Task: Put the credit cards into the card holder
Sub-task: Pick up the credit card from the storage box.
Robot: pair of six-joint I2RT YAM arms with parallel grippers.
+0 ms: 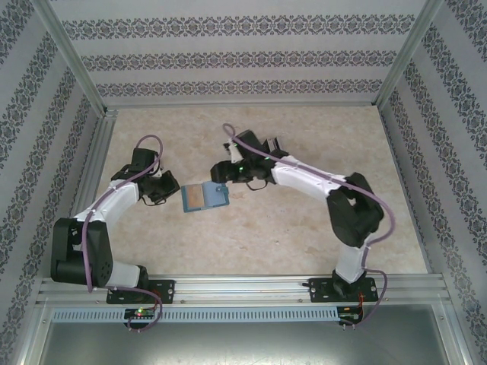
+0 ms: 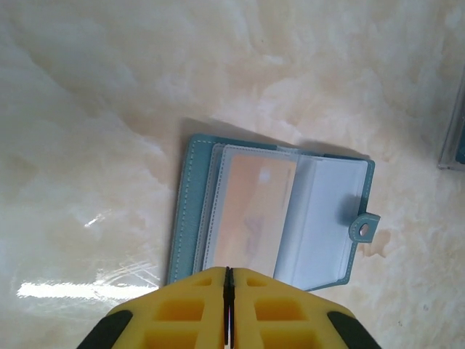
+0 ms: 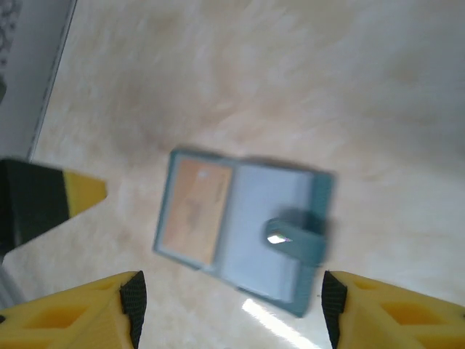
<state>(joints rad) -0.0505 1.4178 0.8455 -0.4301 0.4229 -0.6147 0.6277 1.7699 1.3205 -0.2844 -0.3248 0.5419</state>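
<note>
1. Top view: the card holder (image 1: pixel 205 196) lies open on the table (image 1: pixel 304 236), midway between the arms so either can reach it. The left claw (image 1: pixel 173 192) is at its left edge and the right claw (image 1: pixel 224 176) is by its far right corner
2. Left wrist: the left claw (image 2: pixel 229 305) is pressed together, tips over the holder's near edge, not touching it. A tan card (image 2: pixel 258 211) sits in a clear pocket (image 2: pixel 216 218). The snap tab (image 2: pixel 363 227) is undone
3. Right wrist, blurred: the right claw (image 3: pixel 231 298) is spread wide above the holder and carries nothing, probably free for another card
</note>
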